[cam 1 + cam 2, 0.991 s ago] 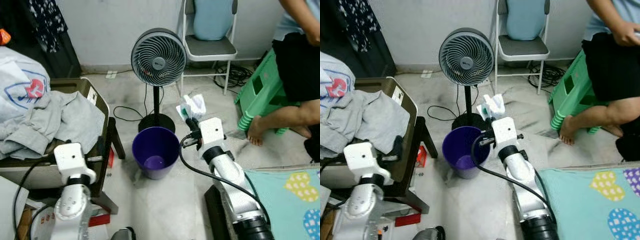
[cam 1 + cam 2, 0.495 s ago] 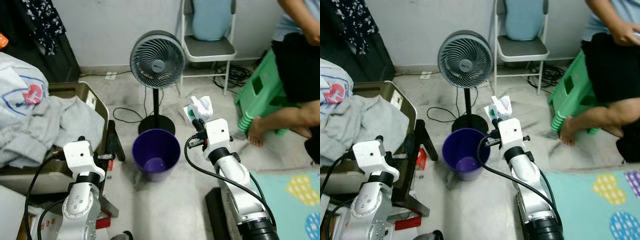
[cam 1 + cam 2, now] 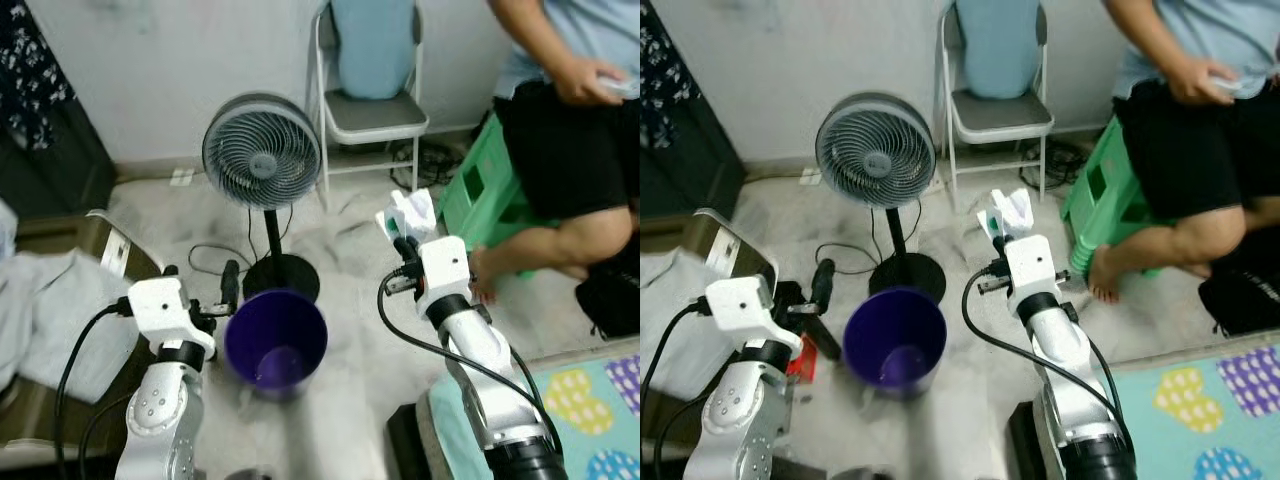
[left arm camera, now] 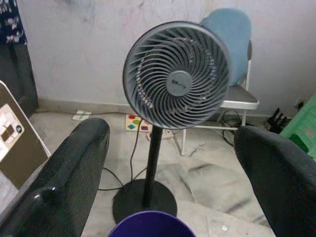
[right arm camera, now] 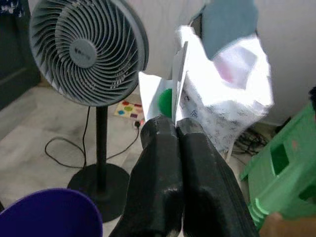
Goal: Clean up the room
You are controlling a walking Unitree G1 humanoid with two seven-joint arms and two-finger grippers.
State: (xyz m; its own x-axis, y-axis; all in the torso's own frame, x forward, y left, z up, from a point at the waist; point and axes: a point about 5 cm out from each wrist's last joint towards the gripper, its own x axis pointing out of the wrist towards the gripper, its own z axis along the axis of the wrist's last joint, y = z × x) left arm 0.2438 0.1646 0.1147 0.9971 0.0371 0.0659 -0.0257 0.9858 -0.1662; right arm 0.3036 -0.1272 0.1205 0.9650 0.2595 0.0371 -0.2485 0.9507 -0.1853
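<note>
left eye view: the right gripper point(image 3: 401, 243) sits right of centre in the frame, its two black fingers pressed together on a crumpled white wrapper point(image 3: 412, 212) with a green patch, held up above the pale floor point(image 3: 350, 300). the right wrist view shows the same pinch close up, the fingers point(image 5: 158, 163) clamped tight on the wrapper's lower edge. the purple bin point(image 3: 275, 340) stands low in the frame, left of centre, well to the left of the wrapper and lower than it, so the wrapper is not over the bin's mouth. the left gripper point(image 3: 232, 282) is at the bin's upper left rim, just beside it; in the left wrist view its fingers point(image 4: 74, 168) stand wide apart with nothing between them, and the bin's rim shows at the bottom edge. a grey standing fan point(image 3: 261, 152) rises behind the bin, its round base just beyond it. a folding chair point(image 3: 368, 90) with a blue cushion stands at the top centre against the wall. a person point(image 3: 570, 110) sits on a green stool point(image 3: 480, 195) in the upper right. grey clothes point(image 3: 40, 320) lie at the left edge.
</note>
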